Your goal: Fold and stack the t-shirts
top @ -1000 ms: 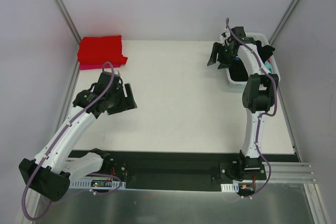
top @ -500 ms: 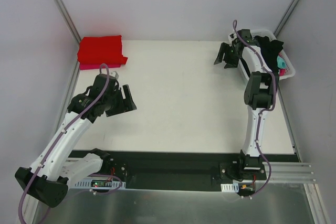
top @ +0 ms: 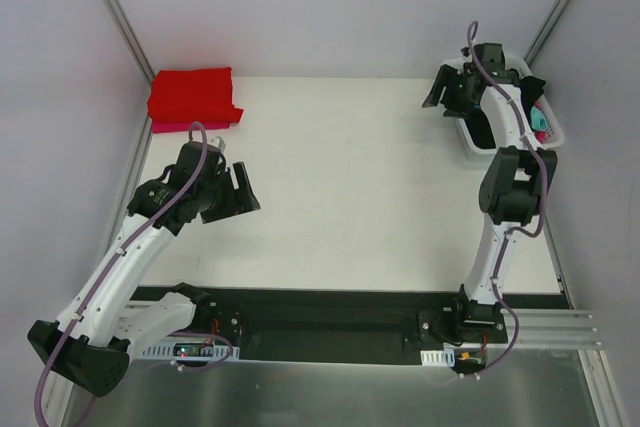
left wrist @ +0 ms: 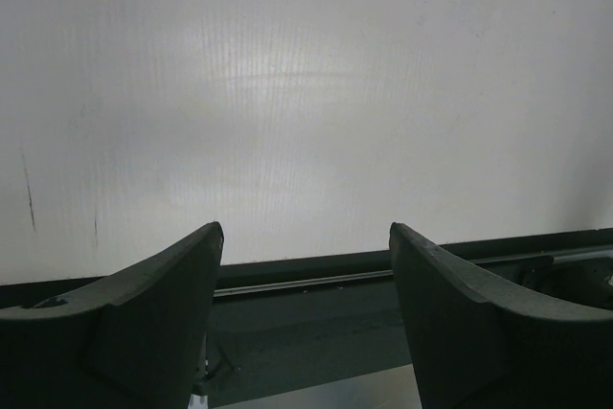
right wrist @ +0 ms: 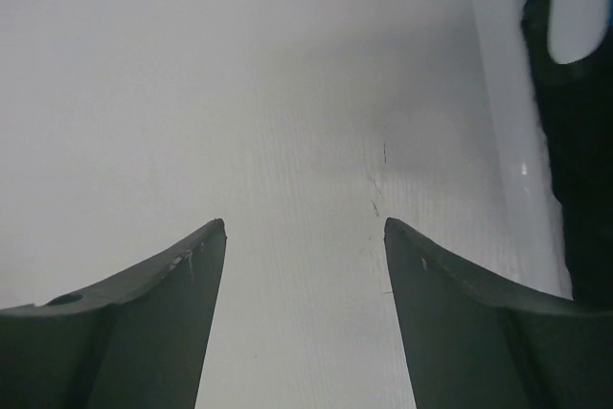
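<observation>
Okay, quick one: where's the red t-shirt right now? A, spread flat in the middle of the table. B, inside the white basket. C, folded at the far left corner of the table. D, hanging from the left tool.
C: the red t-shirt lies folded at the far left corner of the table, apart from the open, empty left tool.

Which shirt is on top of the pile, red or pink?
The red shirt. It lies on top; only an edge of the pink shirt peeks out beneath.

Red tee (top: 190,94) folded atop pink tee (top: 178,127), far-left corner
</observation>
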Motion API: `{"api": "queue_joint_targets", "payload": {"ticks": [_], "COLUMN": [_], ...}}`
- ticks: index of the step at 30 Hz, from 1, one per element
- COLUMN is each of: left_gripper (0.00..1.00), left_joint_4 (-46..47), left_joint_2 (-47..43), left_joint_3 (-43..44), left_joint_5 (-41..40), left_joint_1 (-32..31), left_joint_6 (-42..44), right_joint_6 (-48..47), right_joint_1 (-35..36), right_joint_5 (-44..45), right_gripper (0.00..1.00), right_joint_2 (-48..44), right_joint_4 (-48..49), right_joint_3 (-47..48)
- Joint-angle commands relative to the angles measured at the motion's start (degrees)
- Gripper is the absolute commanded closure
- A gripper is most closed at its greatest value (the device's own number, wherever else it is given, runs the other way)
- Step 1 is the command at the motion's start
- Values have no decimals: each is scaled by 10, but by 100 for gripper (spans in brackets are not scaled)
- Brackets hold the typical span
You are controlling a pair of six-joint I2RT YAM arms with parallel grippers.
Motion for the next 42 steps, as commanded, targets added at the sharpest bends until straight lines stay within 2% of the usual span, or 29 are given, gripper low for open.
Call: {"api": "queue_joint_targets", "payload": {"ticks": [1,3,4,7,13,25,39,41,42], "left_gripper": [30,30,30,30,30,30,30,30,30], "left_joint_4": [-4,3,6,15,30,37,37,36,35], "left_joint_2": [-3,-3,-3,-9,-26,-33,-12,-13,-12], "left_joint_3": [7,0,-2,-11,-33,-36,-19,-17,-15], "left_joint_5": [3,4,7,16,33,57,63,63,64], "left_joint_1": [1,1,0,-1,-8,-12,-16,-16,-17], "left_joint_6": [-13,-16,-17,-17,-23,-18,-21,-21,-20], "right_joint_6": [24,40,45,47,-10,-1,21,26,25], "right_joint_1": [-6,-19,-26,-47,-85,-113,-149,-151,-151], "right_joint_5": [93,149,222,333,425,460,452,446,439], "right_gripper": [29,29,29,30,31,31,31,34,38], "right_joint_2": [-145,-160,-161,-173,-139,-67,-18,-14,-13], "right_joint_4": [50,50,51,69,73,50,12,12,14], "right_joint_3": [-3,-3,-9,-34,-32,-18,-56,-60,-63]}}
